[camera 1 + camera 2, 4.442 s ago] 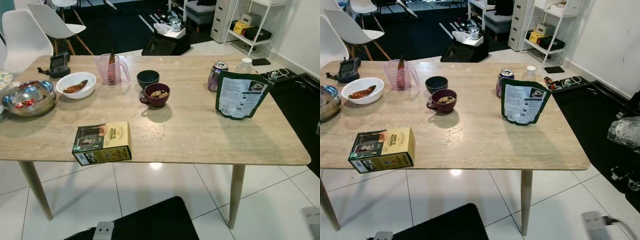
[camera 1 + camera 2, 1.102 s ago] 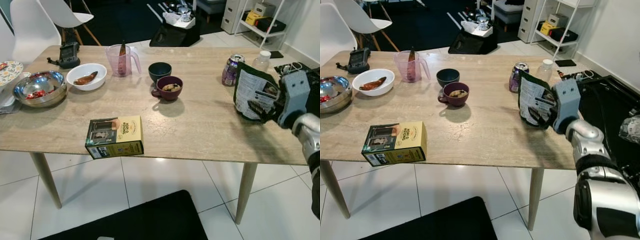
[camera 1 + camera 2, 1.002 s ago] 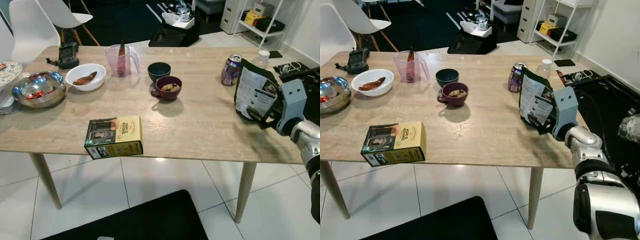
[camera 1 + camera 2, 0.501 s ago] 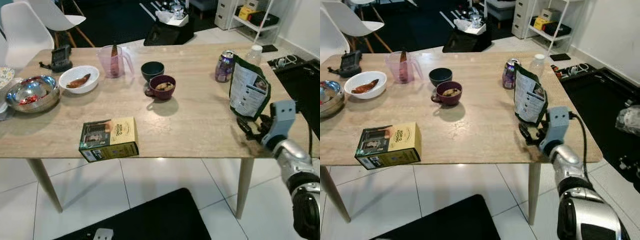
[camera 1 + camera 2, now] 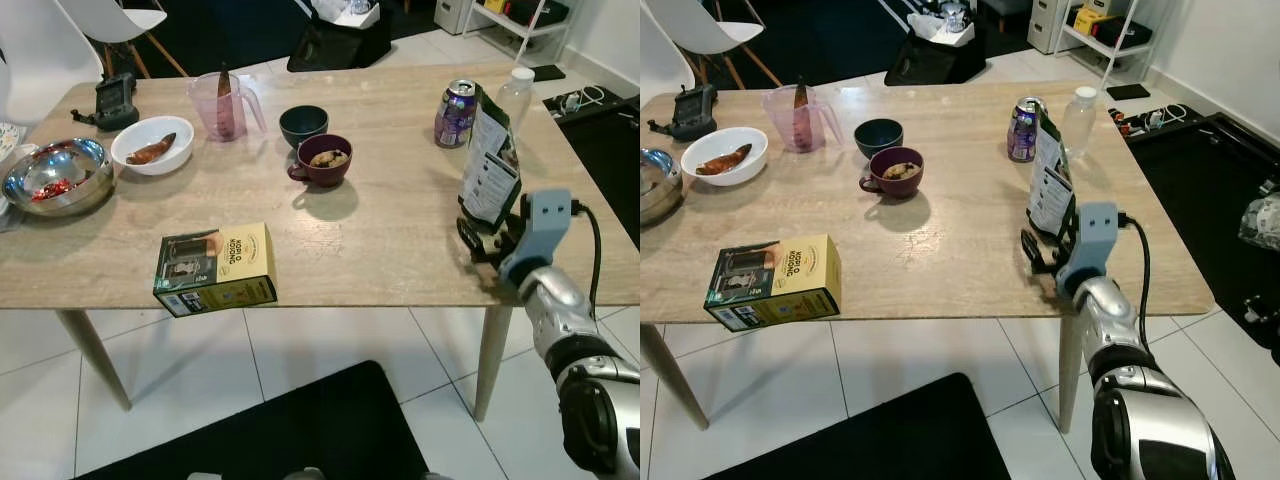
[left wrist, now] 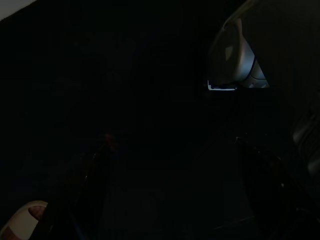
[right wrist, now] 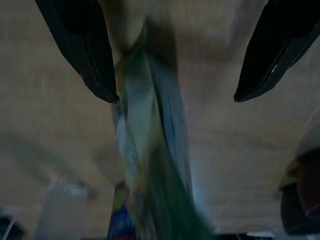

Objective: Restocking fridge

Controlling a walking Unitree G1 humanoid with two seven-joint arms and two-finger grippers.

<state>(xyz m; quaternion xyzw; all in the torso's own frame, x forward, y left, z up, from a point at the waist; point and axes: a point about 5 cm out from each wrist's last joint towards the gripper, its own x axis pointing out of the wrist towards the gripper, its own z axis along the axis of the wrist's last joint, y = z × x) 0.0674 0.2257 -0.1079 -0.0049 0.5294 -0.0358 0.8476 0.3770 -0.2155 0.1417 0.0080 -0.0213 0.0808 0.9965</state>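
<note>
A green stand-up pouch [image 5: 487,170] stands upright near the table's right end, turned almost edge-on to me. My right gripper [image 5: 485,240] sits low at the pouch's base, just over the table's front edge, and is open. In the right wrist view its two black fingers [image 7: 80,45] stand wide apart, with the blurred pouch [image 7: 150,165] rising between and beyond them, apart from both. Behind the pouch stand a purple can [image 5: 455,100] and a clear bottle [image 5: 512,95]. The left arm hangs idle; the left wrist view is very dark, and faint finger [image 6: 95,190] outlines stand apart.
On the wooden table [image 5: 380,250] are a yellow-green box [image 5: 215,268] overhanging the front edge, a maroon cup [image 5: 325,160], a dark bowl [image 5: 303,125], a pink jug [image 5: 223,105], a white bowl [image 5: 152,157] and a steel bowl [image 5: 55,175]. White chairs stand behind; a black mat lies below.
My right gripper is still low at the pouch's base by the table edge. The pouch now stands edge-on to me. The camera has also shifted.
</note>
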